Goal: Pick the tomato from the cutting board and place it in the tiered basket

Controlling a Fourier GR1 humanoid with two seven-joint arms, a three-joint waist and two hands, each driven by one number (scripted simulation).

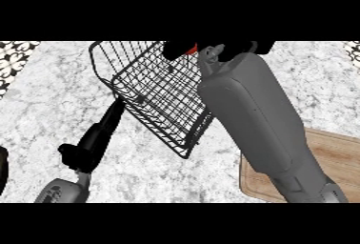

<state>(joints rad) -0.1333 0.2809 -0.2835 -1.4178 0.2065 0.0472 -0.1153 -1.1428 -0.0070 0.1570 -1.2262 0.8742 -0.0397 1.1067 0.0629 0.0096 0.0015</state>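
Over the tiered basket [156, 90], the right hand [211, 48] has its fingers curled around the red tomato [191, 48]. The left hand [95, 138] rests with straight fingers beside the basket.

Right forearm: extends from the lower right edge of the view diagonally up toward the bench's far edge. Right hand [211, 48]: at the top of the view, fingers [174, 50] curled, a sliver of red showing between them. Left hand [90, 143]: low at the left, fingers straight, pointing toward the far edge.
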